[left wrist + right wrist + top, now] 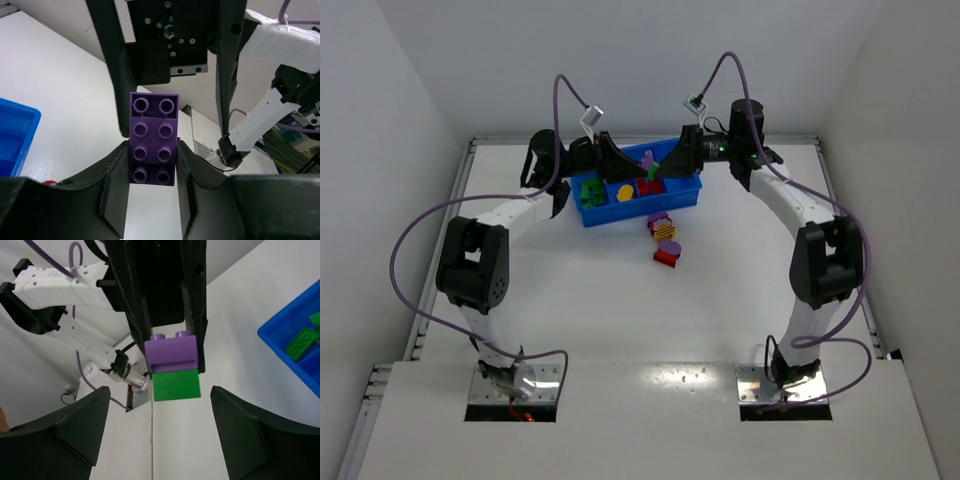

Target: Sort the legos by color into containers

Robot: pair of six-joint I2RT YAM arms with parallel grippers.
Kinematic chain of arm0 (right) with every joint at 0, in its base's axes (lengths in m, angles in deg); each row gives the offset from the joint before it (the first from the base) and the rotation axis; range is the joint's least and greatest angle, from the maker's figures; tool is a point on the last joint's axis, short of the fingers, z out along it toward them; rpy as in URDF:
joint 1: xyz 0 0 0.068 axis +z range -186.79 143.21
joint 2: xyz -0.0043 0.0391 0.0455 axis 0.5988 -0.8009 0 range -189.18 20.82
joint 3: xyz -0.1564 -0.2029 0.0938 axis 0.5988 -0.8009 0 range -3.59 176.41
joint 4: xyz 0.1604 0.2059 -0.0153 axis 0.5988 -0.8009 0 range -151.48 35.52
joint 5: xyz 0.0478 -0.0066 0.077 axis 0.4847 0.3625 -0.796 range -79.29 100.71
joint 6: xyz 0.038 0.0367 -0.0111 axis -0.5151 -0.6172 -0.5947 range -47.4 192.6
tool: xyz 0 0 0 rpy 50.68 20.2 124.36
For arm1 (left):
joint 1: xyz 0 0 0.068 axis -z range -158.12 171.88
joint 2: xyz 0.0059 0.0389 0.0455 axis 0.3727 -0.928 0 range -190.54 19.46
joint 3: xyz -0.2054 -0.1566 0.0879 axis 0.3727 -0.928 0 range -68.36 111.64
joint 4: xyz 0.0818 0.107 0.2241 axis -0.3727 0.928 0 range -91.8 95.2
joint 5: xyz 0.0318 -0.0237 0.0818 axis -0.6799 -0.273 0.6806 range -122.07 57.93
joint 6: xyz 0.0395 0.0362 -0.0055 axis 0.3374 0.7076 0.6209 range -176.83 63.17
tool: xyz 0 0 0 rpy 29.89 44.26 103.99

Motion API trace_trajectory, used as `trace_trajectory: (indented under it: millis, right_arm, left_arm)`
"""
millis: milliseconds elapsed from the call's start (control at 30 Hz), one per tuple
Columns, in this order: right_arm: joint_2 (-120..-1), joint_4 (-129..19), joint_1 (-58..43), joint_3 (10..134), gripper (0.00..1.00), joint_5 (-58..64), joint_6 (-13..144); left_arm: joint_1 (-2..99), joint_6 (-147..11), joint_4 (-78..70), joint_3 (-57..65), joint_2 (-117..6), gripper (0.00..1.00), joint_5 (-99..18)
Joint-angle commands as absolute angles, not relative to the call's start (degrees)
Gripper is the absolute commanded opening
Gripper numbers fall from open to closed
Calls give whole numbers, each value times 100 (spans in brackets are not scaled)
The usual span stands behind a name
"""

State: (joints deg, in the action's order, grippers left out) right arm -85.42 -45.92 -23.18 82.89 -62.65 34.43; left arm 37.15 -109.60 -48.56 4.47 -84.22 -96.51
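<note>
My left gripper is shut on a purple lego, studs facing its camera. In the right wrist view this purple lego has a green lego stuck to its underside, both hanging from the left arm's black fingers. My right gripper faces that pair from close by, open wide, with nothing between its fingers. From above, the held pair hangs over the back of the blue tray of containers, between the two grippers. Green, yellow and red legos lie in separate compartments.
Several loose legos lie on the white table in front of the tray: a red, yellow and purple cluster and a purple and red pair. White walls enclose the table on three sides. Purple cables loop from both arms.
</note>
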Motion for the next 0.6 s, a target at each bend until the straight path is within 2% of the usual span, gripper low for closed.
trace_trajectory:
  millis: [0,200,233,333,467,500,567]
  right_arm:
    - [-8676,-4349,-2211,8623,82,-6206,3525]
    - [-8931,-4402,-2211,8729,80,-6154,3578]
    - [-8931,-4402,-2211,8781,69,-6154,3578]
    - [-8984,-4402,-2211,8835,50,-6101,3578]
    - [-8984,-4340,-2211,8774,12,-6101,3578]
    - [-8932,-4340,-2211,8773,7,-6101,3656]
    - [-8809,-4471,-2281,8651,2,-6101,3735]
  left_arm:
    - [3709,-10877,-5093,485,-8127,13,-9781]
    - [3761,-10877,-5093,485,-8074,13,-9834]
    - [3761,-10877,-5093,485,-8074,13,-9834]
    - [3761,-10825,-5040,485,-8074,13,-9834]
    - [3761,-10667,-4900,485,-8074,13,-9781]
    - [3761,-10666,-4839,485,-8074,13,-9711]
    - [3674,-10666,-4838,380,-7996,13,-9624]
